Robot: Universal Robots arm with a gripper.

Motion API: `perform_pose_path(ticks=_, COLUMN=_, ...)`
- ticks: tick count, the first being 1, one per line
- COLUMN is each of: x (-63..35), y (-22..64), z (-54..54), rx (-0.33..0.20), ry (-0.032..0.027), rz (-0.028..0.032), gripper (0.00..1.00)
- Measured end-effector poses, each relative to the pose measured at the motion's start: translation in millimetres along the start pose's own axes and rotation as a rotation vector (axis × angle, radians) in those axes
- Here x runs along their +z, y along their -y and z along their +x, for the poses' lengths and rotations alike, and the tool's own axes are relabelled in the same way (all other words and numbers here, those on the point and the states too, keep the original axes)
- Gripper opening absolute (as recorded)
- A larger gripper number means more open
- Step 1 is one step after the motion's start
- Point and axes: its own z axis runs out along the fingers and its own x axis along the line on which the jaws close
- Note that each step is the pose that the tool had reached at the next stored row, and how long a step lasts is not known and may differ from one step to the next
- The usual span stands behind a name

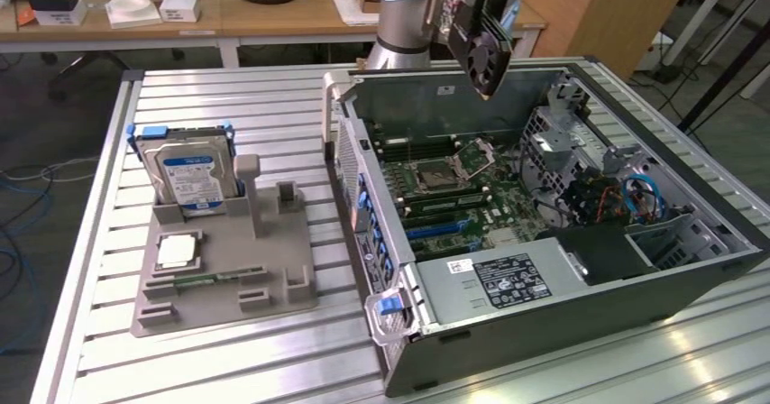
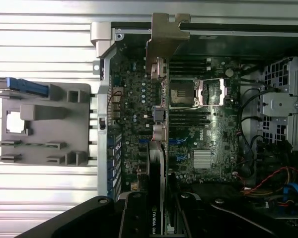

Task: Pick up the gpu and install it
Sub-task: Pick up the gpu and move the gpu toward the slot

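The gpu (image 1: 488,54), a thin card with a black cooler face, hangs in the air above the far side of the open computer case (image 1: 722,242). My gripper (image 1: 479,12) is shut on its upper part. In the wrist view the gpu (image 2: 158,124) shows edge-on, with its silver end bracket (image 2: 165,34) at the far end. The gripper (image 2: 159,223) fingers (image 2: 131,220) clamp it on both sides. The green motherboard (image 2: 208,134) lies below the card, with blue slots (image 1: 439,228) near its middle.
A grey holder (image 1: 229,282) on the slatted metal table (image 1: 216,97) carries an upright hard drive with a blue label (image 1: 187,171), a processor chip (image 1: 178,251) and a memory stick (image 1: 198,280). A power supply (image 1: 506,282) and cables (image 1: 637,197) fill the case's near end.
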Motion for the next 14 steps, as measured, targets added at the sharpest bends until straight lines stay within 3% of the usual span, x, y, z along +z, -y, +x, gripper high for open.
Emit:
perform_pose_path(ticks=6, x=0.0, y=-0.1, z=-2.3, rx=-0.001, ry=0.0000, rz=-0.0001, gripper=0.26)
perform_pose_path(ticks=14, x=0.0, y=-0.3, z=-16.6, rx=-0.007, ry=-0.0002, rz=-0.0001, gripper=0.26)
